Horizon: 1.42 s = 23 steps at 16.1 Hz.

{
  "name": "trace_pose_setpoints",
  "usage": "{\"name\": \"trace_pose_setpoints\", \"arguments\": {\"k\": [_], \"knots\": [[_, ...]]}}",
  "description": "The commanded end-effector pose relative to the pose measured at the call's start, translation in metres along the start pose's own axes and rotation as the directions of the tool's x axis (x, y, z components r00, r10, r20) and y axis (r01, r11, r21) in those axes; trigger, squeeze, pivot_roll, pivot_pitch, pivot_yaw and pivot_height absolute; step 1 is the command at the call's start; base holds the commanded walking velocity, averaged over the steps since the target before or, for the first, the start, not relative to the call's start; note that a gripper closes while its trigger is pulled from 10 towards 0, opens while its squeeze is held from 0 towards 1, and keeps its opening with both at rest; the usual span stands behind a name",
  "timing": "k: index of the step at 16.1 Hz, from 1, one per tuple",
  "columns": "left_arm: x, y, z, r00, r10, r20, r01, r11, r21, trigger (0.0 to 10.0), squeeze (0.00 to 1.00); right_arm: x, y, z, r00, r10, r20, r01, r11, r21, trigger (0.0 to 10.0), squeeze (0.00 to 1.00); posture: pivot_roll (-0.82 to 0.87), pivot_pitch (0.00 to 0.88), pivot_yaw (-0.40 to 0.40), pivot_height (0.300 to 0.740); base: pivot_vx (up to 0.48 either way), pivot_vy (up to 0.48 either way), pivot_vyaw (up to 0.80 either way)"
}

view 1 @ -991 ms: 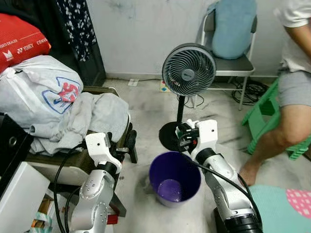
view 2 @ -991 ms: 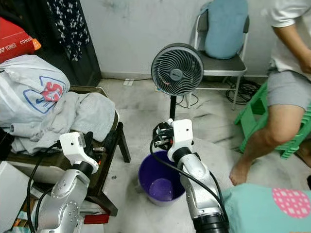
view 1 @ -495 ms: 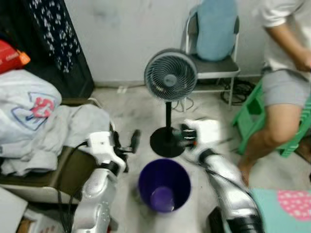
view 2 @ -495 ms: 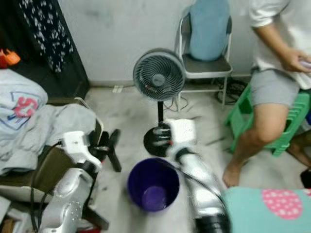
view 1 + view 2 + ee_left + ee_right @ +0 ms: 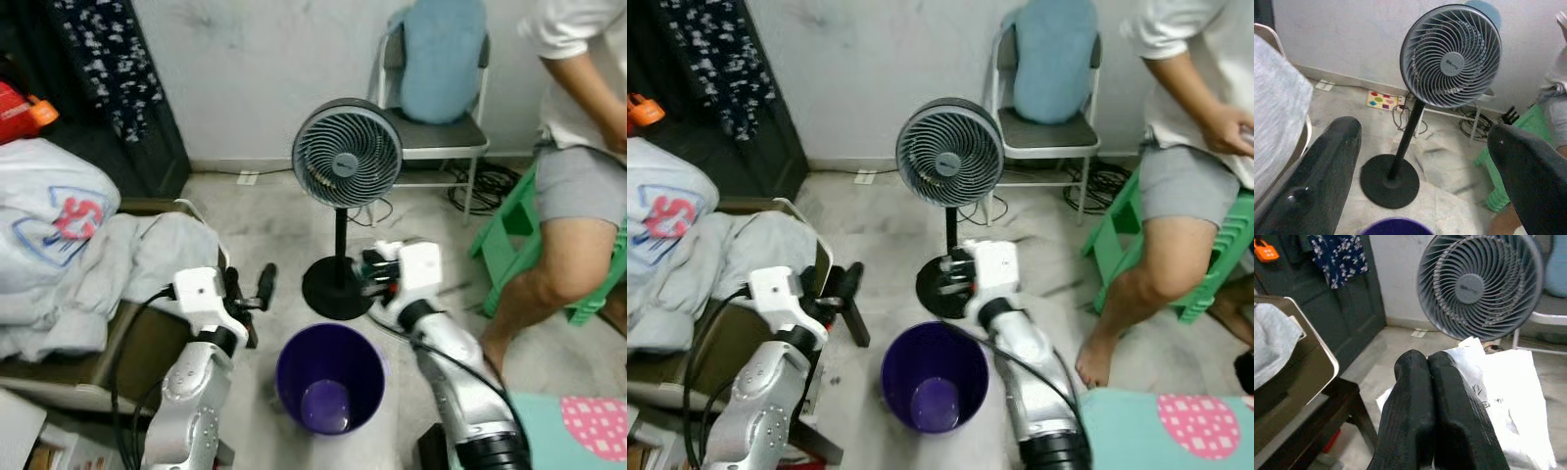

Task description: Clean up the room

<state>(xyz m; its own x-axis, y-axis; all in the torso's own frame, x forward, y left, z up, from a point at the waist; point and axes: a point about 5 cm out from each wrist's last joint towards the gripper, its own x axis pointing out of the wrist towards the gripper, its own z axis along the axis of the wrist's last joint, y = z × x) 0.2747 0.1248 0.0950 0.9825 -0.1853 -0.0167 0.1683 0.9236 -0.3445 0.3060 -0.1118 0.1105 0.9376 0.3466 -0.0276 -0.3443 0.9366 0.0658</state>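
Against the frame one second back the whole head view has swung: the grey pedestal fan (image 5: 346, 157) now sits near centre, more of the seated person (image 5: 578, 147) and green plastic stool (image 5: 519, 235) shows, and the half-second blur is gone; that shift is camera motion, not object motion. The purple bin (image 5: 329, 378) keeps its place on the grey floor between the two arms, just in front of the fan's round black base, upright, open-topped, with a pale glossy bottom showing inside. Right gripper (image 5: 1430, 396): fingers pressed together, pinching a crumpled white sheet of paper or plastic (image 5: 1508, 396) with faint dark print; it spreads beyond the fingertips, creased and partly translucent. In the head view this gripper (image 5: 375, 275) hangs just beyond the bin's far rim, beside the fan base, and I cannot make out the sheet there. Left gripper (image 5: 251, 285): fingers (image 5: 1327, 171) spread wide apart, nothing between them, held over the floor left of the bin, next to the chair (image 5: 147, 323) heaped with grey clothes and a white printed bag (image 5: 69, 211). A folding chair with a blue cushion (image 5: 438, 59) stands against the wall behind the fan.
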Motion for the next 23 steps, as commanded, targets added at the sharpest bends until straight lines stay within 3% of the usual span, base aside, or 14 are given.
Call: {"name": "trace_pose_setpoints", "arguments": {"k": [1,4,6,8,10,12,16,20,23], "knots": [[-0.001,0.003,-0.003,1.0,0.005,-0.024,-0.005,1.0,0.003,10.0,0.0,0.003,0.007,-0.003,1.0,0.021,-0.009,-0.021,1.0,0.01,10.0,0.0,-0.05,0.077,0.039,0.74,0.0,0.0,0.0],[-0.004,0.016,-0.002,0.998,-0.026,-0.056,0.03,0.997,0.067,10.0,0.0,0.005,0.009,-0.008,1.0,0.008,-0.028,-0.007,0.999,0.031,10.0,0.0,-0.03,0.083,0.042,0.74,0.0,0.0,0.0],[-0.015,0.033,0.002,0.997,-0.031,-0.07,0.042,0.986,0.161,10.0,0.0,0.007,0.008,-0.016,0.998,-0.011,-0.068,0.014,0.999,0.036,10.0,0.0,-0.01,0.098,0.045,0.74,0.0,0.0,0.0],[-0.032,0.061,0.002,0.995,0.019,-0.101,0.003,0.978,0.211,10.0,0.0,0.011,0.015,-0.024,0.994,0.007,-0.113,-0.003,0.999,0.034,10.0,0.0,0.0,0.123,0.051,0.74,0.0,0.0,0.0],[-0.043,0.072,0.005,0.992,0.013,-0.125,0.018,0.969,0.246,10.0,0.0,0.013,0.023,-0.032,0.99,0.027,-0.141,-0.023,0.999,0.031,10.0,0.0,0.01,0.138,0.056,0.74,0.0,0.0,0.0],[-0.05,0.072,0.006,0.991,-0.008,-0.137,0.043,0.966,0.253,10.0,0.0,0.014,0.026,-0.04,0.985,0.018,-0.171,-0.013,0.999,0.03,10.0,0.0,0.03,0.153,0.059,0.74,0.0,0.0,0.0],[-0.068,0.052,-0.002,0.967,-0.15,-0.204,0.19,0.963,0.191,10.0,0.0,0.013,0.023,-0.061,0.958,-0.031,-0.285,0.032,0.999,-0.002,10.0,0.0,0.04,0.185,0.067,0.74,0.0,0.0,0.0],[-0.074,0.054,0.001,0.962,-0.156,-0.225,0.205,0.955,0.213,10.0,0.0,0.016,0.023,-0.075,0.92,-0.094,-0.38,0.091,0.995,-0.027,10.0,0.0,0.06,0.209,0.079,0.74,0.0,0.0,0.0],[-0.081,0.058,0.009,0.963,-0.144,-0.23,0.197,0.953,0.229,10.0,0.0,0.023,0.038,-0.077,0.922,-0.034,-0.385,0.028,0.999,-0.02,10.0,0.0,0.1,0.233,0.092,0.74,0.0,0.0,0.0]]}}
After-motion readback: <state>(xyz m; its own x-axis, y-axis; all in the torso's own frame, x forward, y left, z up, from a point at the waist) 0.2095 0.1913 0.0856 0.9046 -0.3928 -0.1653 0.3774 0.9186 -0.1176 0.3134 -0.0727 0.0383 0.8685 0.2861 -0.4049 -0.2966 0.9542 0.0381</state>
